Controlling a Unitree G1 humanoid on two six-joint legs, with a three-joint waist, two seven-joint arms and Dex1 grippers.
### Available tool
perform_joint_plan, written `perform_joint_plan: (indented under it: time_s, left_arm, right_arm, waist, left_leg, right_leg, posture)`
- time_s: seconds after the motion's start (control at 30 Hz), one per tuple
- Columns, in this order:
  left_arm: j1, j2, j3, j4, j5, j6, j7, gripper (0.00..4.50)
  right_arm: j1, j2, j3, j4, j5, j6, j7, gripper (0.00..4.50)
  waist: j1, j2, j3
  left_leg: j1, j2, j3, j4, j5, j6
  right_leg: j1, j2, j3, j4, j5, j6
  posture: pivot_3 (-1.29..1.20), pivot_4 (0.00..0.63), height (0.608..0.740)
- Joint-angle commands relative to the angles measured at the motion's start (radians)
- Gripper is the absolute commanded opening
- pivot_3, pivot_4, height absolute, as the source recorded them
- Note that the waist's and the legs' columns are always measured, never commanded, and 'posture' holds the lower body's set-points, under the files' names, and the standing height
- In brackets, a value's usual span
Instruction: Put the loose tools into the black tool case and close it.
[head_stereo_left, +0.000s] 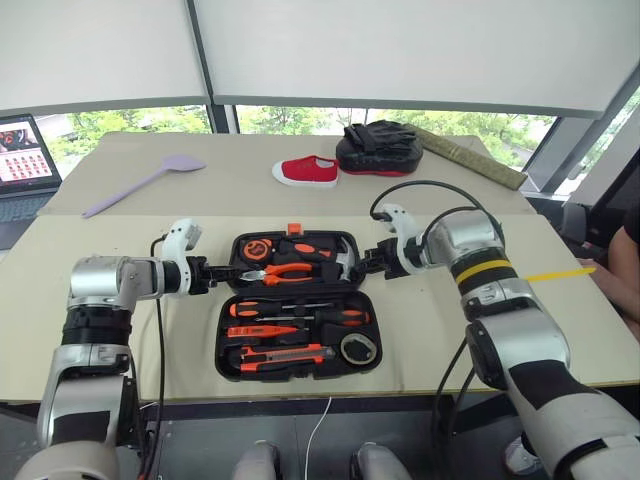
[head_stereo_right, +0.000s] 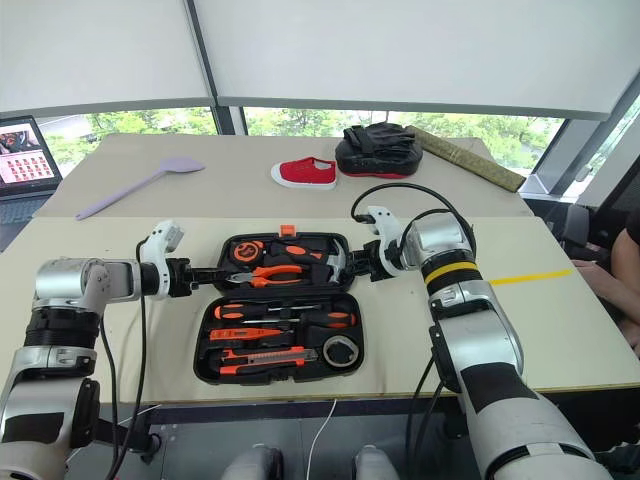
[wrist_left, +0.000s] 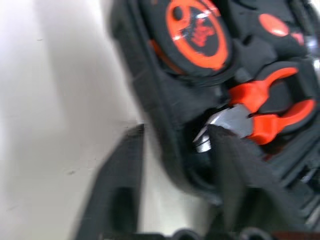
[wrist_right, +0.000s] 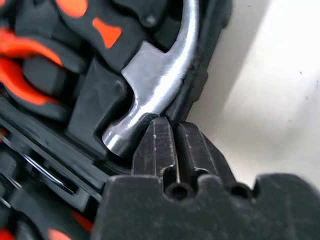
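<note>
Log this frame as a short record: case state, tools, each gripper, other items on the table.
case: black tool case lies open flat, tools seated in both halves
left gripper: left gripper straddles the far half's left rim, one finger outside, one inside
right gripper: right gripper shut on the far half's right rim, beside the hammer head
other items: lilac spoon, red shoe, black mitt, laptop

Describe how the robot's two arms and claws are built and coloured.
Both arms have silver-grey metal shells with black joint sections. The right arm carries a yellow band; black cables loop over each forearm. Each wrist has a white housing. The left claw and right claw have two black fingers.
</note>
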Motion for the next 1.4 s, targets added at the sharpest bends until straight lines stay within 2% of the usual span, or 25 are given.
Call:
perform_joint_plan:
  time_s: [0.03, 0.07, 0.13, 0.2, 0.3, 0.43, 0.6, 0.67, 0.73, 0.83, 0.87, 0.9, 1.07, 1.17, 1.2, 1.27, 1.33, 1.4]
  left_arm:
    - [0.038, -0.032, 0.073, -0.032, -0.051, -0.07, -0.011, 0.22]
    - [0.054, -0.042, 0.094, -0.046, -0.062, -0.092, -0.015, 0.02]
    - [0.103, -0.057, 0.127, -0.083, -0.07, -0.198, -0.037, 0.02]
    - [0.161, -0.078, 0.17, -0.137, -0.083, -0.337, -0.069, 0.02]
    - [0.24, -0.098, 0.214, -0.198, -0.095, -0.518, -0.116, 0.02]
    - [0.326, -0.118, 0.232, -0.244, -0.064, -0.737, -0.112, 0.02]
    - [0.451, -0.139, 0.197, -0.29, 0.012, -1.059, -0.146, 0.02]
    - [0.526, -0.127, 0.153, -0.286, 0.091, -1.23, -0.177, 0.02]
    - [0.566, -0.124, 0.136, -0.27, 0.125, -1.333, -0.179, 0.02]
    - [0.635, -0.109, 0.121, -0.248, 0.143, -1.461, -0.21, 0.02]
    - [0.656, -0.107, 0.121, -0.245, 0.14, -1.482, -0.21, 0.74]
    - [0.678, -0.097, 0.118, -0.239, 0.149, -1.528, -0.217, 1.0]
    - [0.739, -0.054, 0.141, -0.206, 0.155, -1.638, -0.203, 2.65]
    - [0.768, -0.013, 0.174, -0.192, 0.118, -1.584, -0.197, 3.71]
    - [0.769, -0.004, 0.189, -0.19, 0.084, -1.53, -0.195, 3.71]
    - [0.75, 0.019, 0.205, -0.166, 0.039, -1.459, -0.209, 3.71]
    - [0.698, 0.044, 0.191, -0.124, 0.029, -1.418, -0.238, 3.15]
    - [0.611, 0.059, 0.162, -0.069, 0.034, -1.367, -0.258, 2.61]
  right_arm:
    - [0.02, -0.005, -0.08, -0.075, 0.054, -0.059, -0.016, 0.0]
    - [0.038, -0.005, -0.103, -0.118, 0.075, -0.089, -0.006, 0.0]
    - [0.105, -0.01, -0.125, -0.259, 0.113, -0.186, 0.042, 0.0]
    - [0.201, -0.033, -0.093, -0.426, 0.121, -0.302, 0.113, 0.0]
    - [0.318, -0.051, -0.076, -0.606, 0.117, -0.424, 0.13, 0.0]
    - [0.45, -0.076, -0.053, -0.716, 0.047, -0.732, 0.119, 0.0]
    - [0.623, -0.162, -0.012, -0.673, -0.109, -1.335, 0.092, 0.0]
    - [0.681, -0.202, 0.002, -0.607, -0.194, -1.541, 0.029, 0.0]
    - [0.706, -0.248, 0.034, -0.54, -0.281, -1.7, -0.018, 0.0]
    - [0.733, -0.318, 0.06, -0.462, -0.449, -1.93, -0.165, 0.0]
    - [0.742, -0.326, 0.058, -0.446, -0.461, -1.984, -0.196, 0.76]
    - [0.754, -0.337, 0.062, -0.433, -0.482, -2.03, -0.227, 1.03]
    - [0.792, -0.38, 0.075, -0.383, -0.529, -2.12, -0.306, 2.63]
    - [0.833, -0.42, 0.053, -0.394, -0.395, -2.079, -0.255, 3.73]
    - [0.867, -0.441, 0.064, -0.428, -0.282, -2.027, -0.176, 3.99]
    - [0.957, -0.482, 0.078, -0.541, -0.028, -1.846, 0.003, 3.99]
    - [1.045, -0.546, 0.075, -0.686, 0.161, -1.675, 0.135, 3.53]
    - [1.118, -0.611, 0.065, -0.812, 0.258, -1.548, 0.222, 2.98]
  waist:
    - [0.001, 0.0, 0.0]
    - [0.001, 0.0, 0.0]
    - [0.003, 0.0, 0.0]
    - [0.004, 0.0, 0.0]
    - [0.003, 0.0, 0.002]
    - [0.002, 0.0, 0.003]
    - [0.004, 0.0, 0.003]
    - [0.004, 0.0, 0.003]
    - [0.005, 0.0, 0.003]
    - [0.005, 0.0, 0.003]
    - [0.006, 0.0, 0.003]
    - [0.005, 0.0, 0.003]
    - [0.005, 0.0, 0.003]
    - [0.005, 0.0, 0.003]
    - [0.005, 0.0, 0.003]
    - [0.01, 0.0, 0.003]
    - [0.011, 0.0, 0.003]
    - [0.017, 0.0, 0.004]
  left_leg:
    - [0.0, 0.0, 0.0, 0.0, 0.0, 0.0]
    - [0.0, 0.0, 0.0, 0.0, 0.0, 0.0]
    - [0.0, 0.0, 0.0, 0.0, 0.0, 0.0]
    - [-0.001, -0.001, 0.0, 0.0, 0.0, 0.0]
    - [-0.004, -0.001, 0.0, -0.001, 0.0, 0.0]
    - [-0.005, -0.001, 0.0, -0.001, 0.0, 0.0]
    - [-0.005, -0.001, 0.0, -0.001, 0.0, 0.0]
    - [-0.005, -0.001, 0.0, -0.001, 0.0, 0.0]
    - [-0.004, -0.001, 0.001, -0.002, -0.001, 0.002]
    - [-0.002, -0.002, 0.003, -0.002, -0.001, 0.002]
    - [-0.001, -0.001, 0.003, -0.002, -0.001, 0.002]
    - [0.0, -0.001, 0.003, -0.002, -0.001, 0.002]
    - [0.001, 0.0, 0.004, -0.002, -0.001, 0.002]
    - [0.001, -0.001, 0.004, -0.002, 0.001, 0.003]
    - [0.001, -0.001, 0.004, -0.002, 0.001, 0.003]
    - [0.001, 0.0, 0.004, -0.001, 0.001, 0.003]
    - [0.004, 0.002, 0.004, -0.002, 0.001, 0.003]
    - [0.011, 0.001, 0.003, -0.003, 0.0, 0.004]
  right_leg:
    - [0.0, 0.0, 0.0, 0.0, 0.0, 0.0]
    - [0.0, 0.0, 0.0, 0.0, 0.0, 0.0]
    - [0.0, 0.0, 0.0, 0.0, 0.0, 0.0]
    - [0.0, -0.001, 0.0, -0.001, 0.0, 0.0]
    - [-0.003, -0.001, 0.0, -0.001, 0.0, 0.001]
    - [-0.004, -0.001, 0.0, -0.003, 0.0, 0.001]
    - [-0.002, -0.001, 0.0, -0.006, 0.001, 0.002]
    - [-0.001, -0.001, 0.0, -0.008, 0.001, 0.002]
    - [0.001, -0.002, 0.0, -0.011, 0.001, 0.002]
    - [0.003, -0.003, 0.001, -0.013, 0.002, 0.004]
    - [0.004, -0.003, 0.001, -0.014, 0.003, 0.004]
    - [0.005, -0.003, 0.001, -0.014, 0.003, 0.004]
    - [0.005, -0.003, 0.001, -0.015, 0.003, 0.003]
    - [0.006, -0.003, 0.002, -0.015, 0.004, 0.003]
    - [0.006, -0.003, 0.002, -0.015, 0.005, 0.003]
    - [0.007, -0.003, 0.002, -0.015, 0.005, 0.004]
    - [0.011, -0.003, 0.001, -0.016, 0.004, 0.003]
    - [0.018, -0.003, 0.0, -0.016, 0.004, 0.003]
  posture:
    - [0.0, 0.15, 0.74]
    - [0.0, 0.15, 0.74]
    - [0.0, 0.15, 0.74]
    - [0.0, 0.15, 0.74]
    - [0.0, 0.15, 0.74]
    - [0.0, 0.15, 0.74]
    - [0.0, 0.15, 0.74]
    - [0.0, 0.15, 0.74]
    - [0.0, 0.15, 0.74]
    - [0.0, 0.15, 0.74]
    - [0.0, 0.15, 0.74]
    - [0.0, 0.15, 0.74]
    - [0.0, 0.15, 0.74]
    - [0.0, 0.15, 0.74]
    - [0.0, 0.15, 0.74]
    - [0.0, 0.15, 0.74]
    - [0.0, 0.15, 0.74]
    - [0.0, 0.15, 0.74]
